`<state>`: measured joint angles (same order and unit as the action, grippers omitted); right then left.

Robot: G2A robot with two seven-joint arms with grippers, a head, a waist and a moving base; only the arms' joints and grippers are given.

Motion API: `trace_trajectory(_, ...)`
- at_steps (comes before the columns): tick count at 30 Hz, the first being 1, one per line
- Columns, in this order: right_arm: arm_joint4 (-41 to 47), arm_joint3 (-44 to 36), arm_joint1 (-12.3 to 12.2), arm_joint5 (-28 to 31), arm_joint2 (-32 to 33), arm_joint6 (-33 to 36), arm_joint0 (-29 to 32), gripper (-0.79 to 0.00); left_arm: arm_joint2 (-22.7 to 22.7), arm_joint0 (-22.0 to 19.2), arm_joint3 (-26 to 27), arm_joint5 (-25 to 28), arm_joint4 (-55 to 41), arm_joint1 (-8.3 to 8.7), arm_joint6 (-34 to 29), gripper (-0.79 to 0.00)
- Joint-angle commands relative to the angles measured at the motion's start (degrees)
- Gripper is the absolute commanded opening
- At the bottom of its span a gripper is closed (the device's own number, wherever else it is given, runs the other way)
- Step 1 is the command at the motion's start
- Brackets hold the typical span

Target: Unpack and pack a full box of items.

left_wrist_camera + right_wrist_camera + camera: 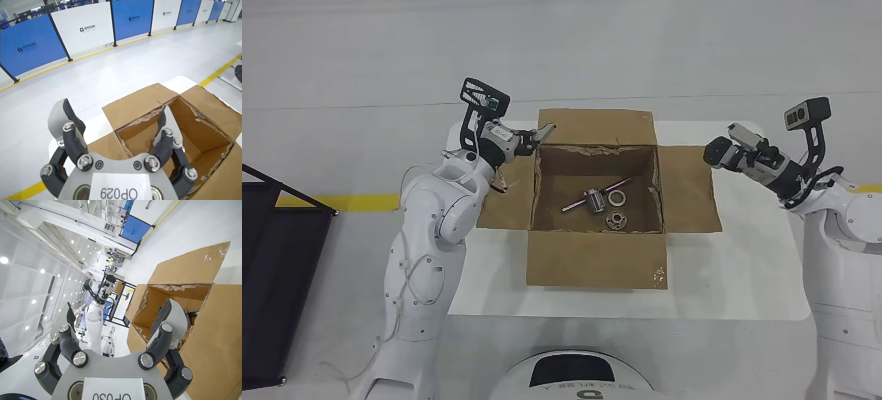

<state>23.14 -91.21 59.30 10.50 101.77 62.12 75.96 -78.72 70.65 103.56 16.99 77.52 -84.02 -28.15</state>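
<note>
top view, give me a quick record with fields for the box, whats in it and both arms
box: cardboard box, open, four flaps spread out, on the white table
contents: thin rod, metal cylinder, ring, round flanged part, all on the box floor
left end effector: open, empty, by the box's far left corner
right end effector: open, empty, by the right flap's far outer corner
</note>
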Motion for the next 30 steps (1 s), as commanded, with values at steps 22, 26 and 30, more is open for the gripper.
trace_trajectory(22, 0.0, 0.0, 0.0, 0.0, 0.0, 0.0, 0.0, 0.0, -14.1, -0.5, -1.9, 5.7, -10.3, 1.97, -1.3, 0.0)
trace_trajectory(26, 4.6, -1.2, 0.4, -4.8, -3.8, -0.1, -1.6, 0.0, -14.1, -0.5, -1.9, 5.7, -10.3, 1.97, -1.3, 0.0)
trace_trajectory(30, -11.6, -10.1, 0.7, -12.8, -14.5, -6.3, -4.8, 0.0, -14.1, -0.5, -1.9, 5.7, -10.3, 1.97, -1.3, 0.0)
